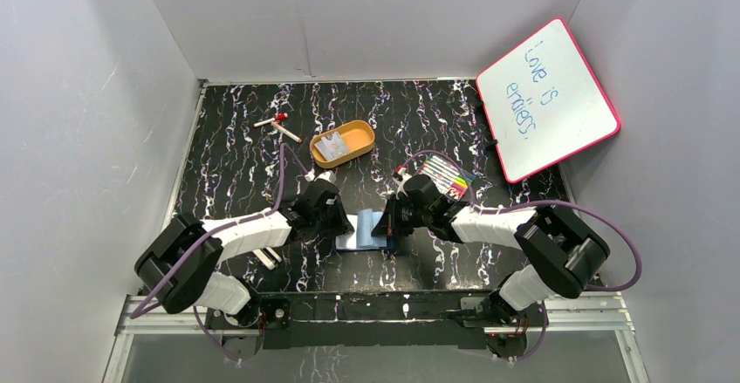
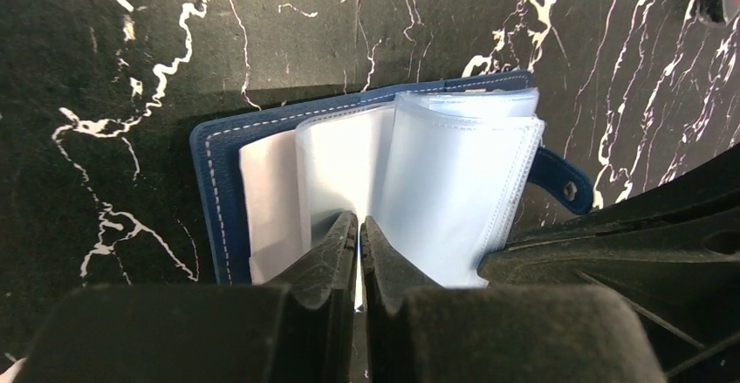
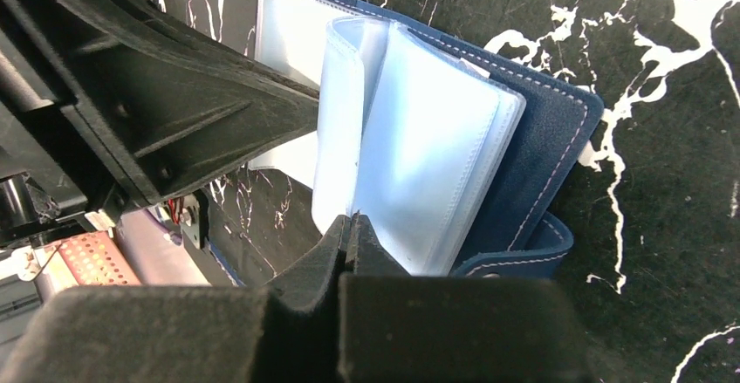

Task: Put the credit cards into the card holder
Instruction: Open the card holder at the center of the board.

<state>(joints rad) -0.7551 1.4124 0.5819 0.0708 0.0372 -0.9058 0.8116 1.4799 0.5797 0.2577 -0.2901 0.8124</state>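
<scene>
Left gripper [image 2: 359, 226] is starting to open, empty, and right gripper [image 3: 352, 223] pinches a sleeve of the open card holder [image 1: 359, 231]. Credit cards [image 1: 332, 147] sit in the orange tray [image 1: 358, 134] at eleven o'clock

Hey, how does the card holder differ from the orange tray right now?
The card holder is navy and rectangular; the tray is orange and oval. The card holder lies open, a sleeve pinched by the right gripper; the tray sits farther back, untouched. The tray holds pale cards; the card holder's contents are unclear. Both rest on the table.
</scene>
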